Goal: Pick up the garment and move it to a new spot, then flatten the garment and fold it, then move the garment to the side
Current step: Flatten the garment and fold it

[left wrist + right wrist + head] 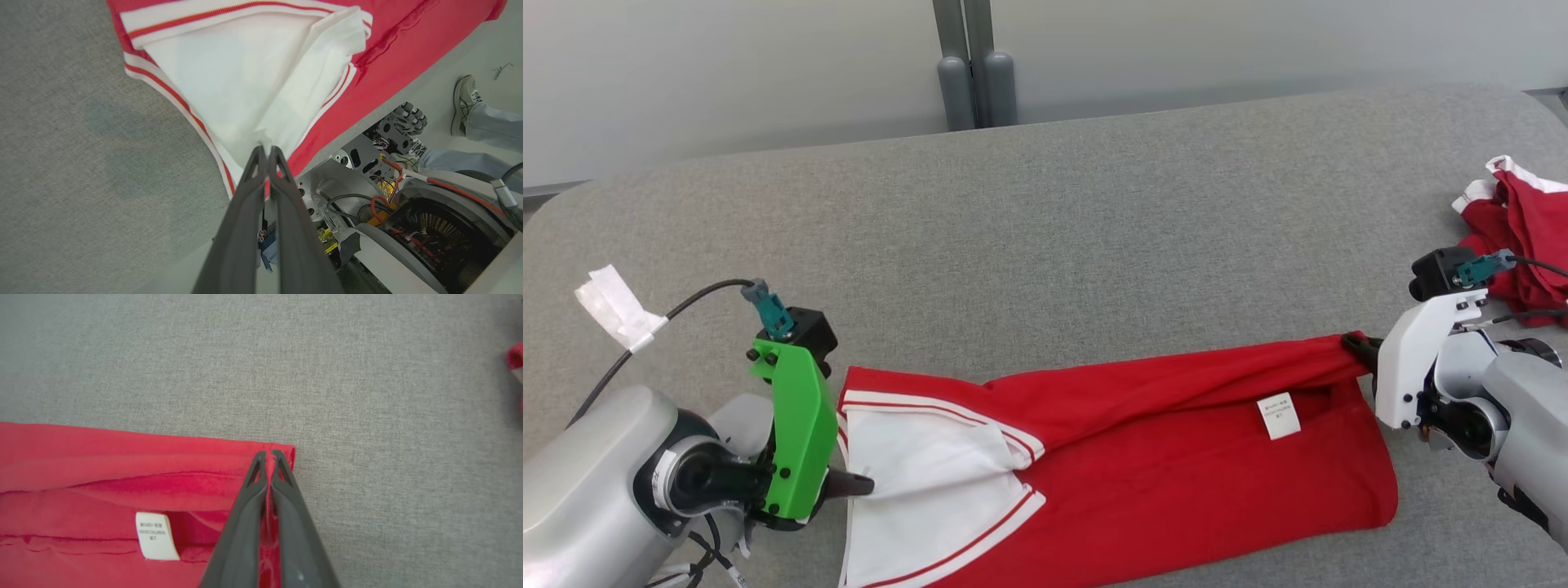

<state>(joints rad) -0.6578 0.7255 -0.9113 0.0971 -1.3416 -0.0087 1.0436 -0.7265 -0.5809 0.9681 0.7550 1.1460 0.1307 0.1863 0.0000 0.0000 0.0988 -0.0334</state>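
- Garment [1176, 457], red with a white panel and red-striped trim, lies stretched sideways along the near side of the grey padded table [1054, 229]; its near hem runs off the bottom of the head view
- left gripper [870, 486] is clamped on the white panel at the left end; the left wrist view shows both fingers pressed together with white cloth pinched at the tips
- right gripper [1352, 343] is clamped on the red corner at the far right end, fingers together with a fold of red cloth between them
- cloth between the two grips forms a long bunched ridge along the far edge; the rest lies fairly flat on the table
- white label [1278, 415] sits on the red cloth near the right end
- second garment [1523, 237], red and white, lies crumpled at the table's right edge, well apart from the held one
- green bracket [800, 433] on the left wrist, white bracket [1417, 359] on the right wrist
- white tape [617, 306] is wrapped on the left arm's cable
- left wrist view: red cloth reaches the table's near edge, with the robot base [408, 220] and its wiring below; a person's shoe [463, 102] and jeans leg are on the floor beside it
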